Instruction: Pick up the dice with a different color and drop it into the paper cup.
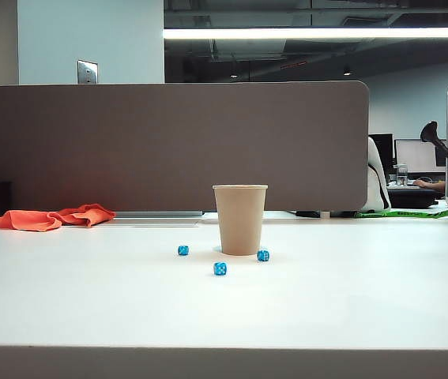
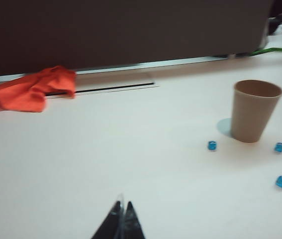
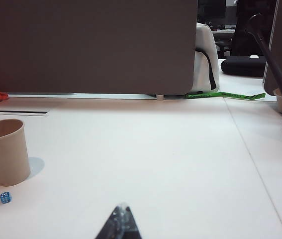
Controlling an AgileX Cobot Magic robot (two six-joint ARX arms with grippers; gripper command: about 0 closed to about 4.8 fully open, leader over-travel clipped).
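The left gripper (image 2: 122, 219) shows only in its own wrist view, as two dark fingertips pressed together with no gap and nothing between them, hovering over bare white table (image 2: 106, 164). The right gripper (image 3: 121, 224) looks the same in its wrist view: its tips meet in a closed point, clenched on nothing, above the table. Neither gripper appears in the exterior view.

Out from the left gripper, the paper cup (image 2: 254, 110) stands upright and well apart from the tips. From the right gripper the same cup (image 3: 5, 152) stands well off to one side, with one blue die (image 3: 5, 197) near its base.

In the exterior view the paper cup (image 1: 240, 219) stands near the middle of the table (image 1: 89, 300), mouth up. Three blue dice lie around its foot: one (image 1: 183, 250) at about 8 o'clock from the cup and slightly apart, one (image 1: 220, 269) at about 7 o'clock and nearer the camera, one (image 1: 263, 255) at about 5 o'clock, just beside the base. The orange die cannot be seen in any view; the cup's inside is hidden, so whether it lies in there cannot be told.

An orange cloth (image 1: 48, 217) lies crumpled at about 10 o'clock from the cup, against the grey partition (image 1: 168, 142).
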